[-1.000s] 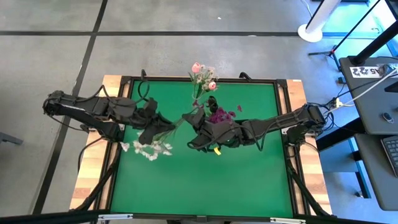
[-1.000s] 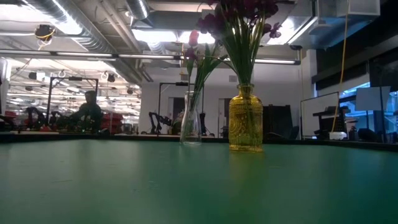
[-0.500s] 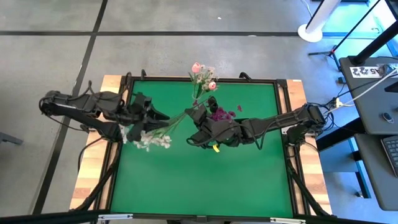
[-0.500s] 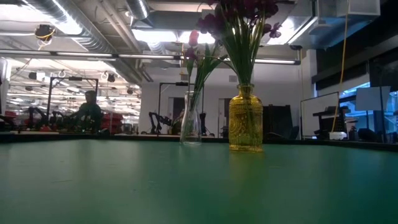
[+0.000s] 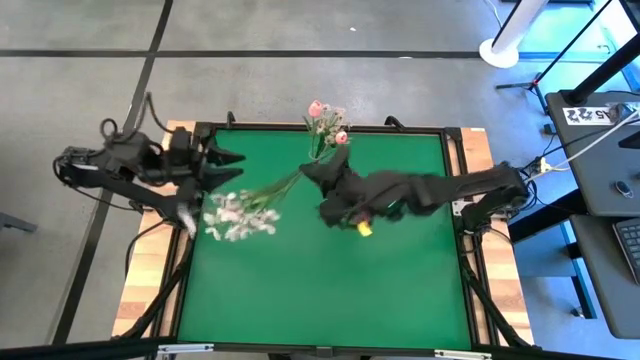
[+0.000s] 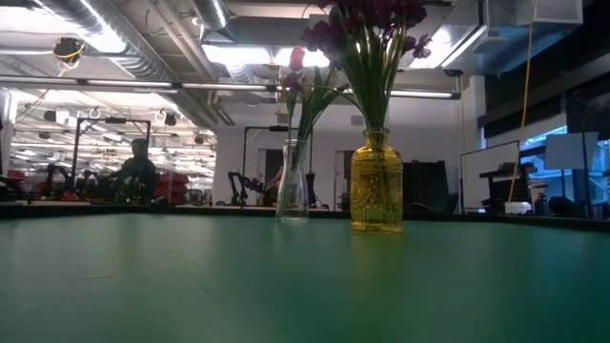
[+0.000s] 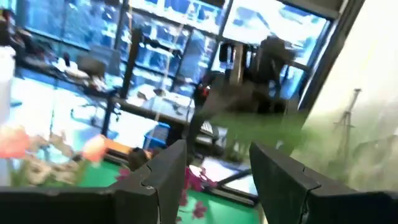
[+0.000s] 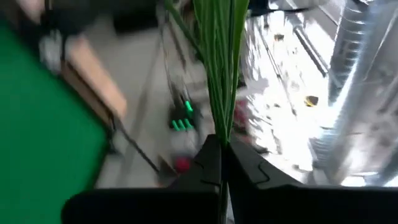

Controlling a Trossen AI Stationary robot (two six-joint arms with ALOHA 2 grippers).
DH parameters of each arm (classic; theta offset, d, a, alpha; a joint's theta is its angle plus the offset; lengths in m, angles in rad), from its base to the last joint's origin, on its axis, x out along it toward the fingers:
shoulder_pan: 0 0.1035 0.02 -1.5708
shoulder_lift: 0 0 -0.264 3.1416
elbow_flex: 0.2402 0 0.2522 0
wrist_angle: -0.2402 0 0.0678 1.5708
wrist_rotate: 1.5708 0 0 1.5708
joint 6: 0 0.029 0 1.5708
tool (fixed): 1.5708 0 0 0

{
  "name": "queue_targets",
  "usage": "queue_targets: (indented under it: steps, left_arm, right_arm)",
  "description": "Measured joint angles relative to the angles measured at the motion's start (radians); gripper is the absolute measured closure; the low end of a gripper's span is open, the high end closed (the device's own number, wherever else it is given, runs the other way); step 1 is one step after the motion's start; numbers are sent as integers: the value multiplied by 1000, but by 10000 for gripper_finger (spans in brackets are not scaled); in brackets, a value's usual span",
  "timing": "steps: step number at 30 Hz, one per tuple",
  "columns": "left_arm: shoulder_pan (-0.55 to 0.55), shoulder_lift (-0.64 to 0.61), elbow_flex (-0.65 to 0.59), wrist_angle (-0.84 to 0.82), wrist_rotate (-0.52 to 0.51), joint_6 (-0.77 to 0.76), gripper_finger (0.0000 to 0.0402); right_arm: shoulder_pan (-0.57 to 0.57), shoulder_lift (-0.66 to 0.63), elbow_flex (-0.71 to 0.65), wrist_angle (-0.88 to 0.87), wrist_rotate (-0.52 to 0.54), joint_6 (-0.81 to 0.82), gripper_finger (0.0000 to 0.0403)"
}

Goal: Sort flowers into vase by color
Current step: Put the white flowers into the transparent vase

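Note:
The spray of white flowers (image 5: 238, 215) hangs over the table's left half, and its green stems (image 5: 283, 185) run to my right gripper (image 5: 310, 172), which is shut on them. My left gripper (image 5: 224, 158) is open near the table's far left corner, apart from the spray. The pink flowers (image 5: 325, 122) stand in a clear vase (image 6: 293, 191) at the far edge. The yellow vase (image 6: 376, 195) holds the magenta flowers (image 6: 367, 24). In the high view my right arm covers most of that vase (image 5: 365, 229). My right gripper (image 8: 221, 144) pinches the bundle of green stems (image 8: 218, 124) between its two fingers, at the end away from the blossoms. The stems run straight out past the fingertips. The spray reaches from the fingers toward the table's left, and it does not show in the low view.
The green mat (image 5: 330, 290) is bare across its near half. A dark raised frame (image 5: 455, 135) and wooden boards (image 5: 140, 290) border it. In the left wrist view, pink blossoms (image 7: 22, 140) and magenta blossoms (image 7: 194, 180) show beyond my open left gripper (image 7: 217, 163). A person (image 6: 136, 171) sits far behind the table.
My left gripper has drawn back from the white spray's stems toward the table's far left corner. My right arm has swung up toward the far edge and now covers the magenta flowers. The white blossoms have shifted a little toward the far edge.

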Motion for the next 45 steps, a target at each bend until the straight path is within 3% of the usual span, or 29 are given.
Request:
queue_targets:
  steps: [7,13,18,24,28,33,39,45]
  left_arm:
    - [0,-14,1,-50,-49,61,228]
    - [1,37,1,-247,-260,70,228]
    - [3,121,0,-319,-420,70,228]
    - [28,202,0,-324,-438,81,228]
    - [41,223,-29,-260,-449,128,228]
    - [118,218,-201,48,-373,294,229]
    - [318,234,-345,651,-62,424,229]
    - [501,346,-348,954,191,360,230]
  right_arm:
    - [-205,-131,170,-241,-496,477,400]
    - [-511,-195,155,-256,-983,777,401]
    - [-718,-191,61,-162,-1248,936,401]
    - [-891,-191,-160,129,-1512,1140,401]
    - [-970,-191,-324,415,-1621,1299,401]
    - [-1015,-191,-498,797,-1672,1494,401]
    - [-979,-191,-573,987,-1667,1591,401]
    - [-867,-191,-573,1031,-1615,1552,401]
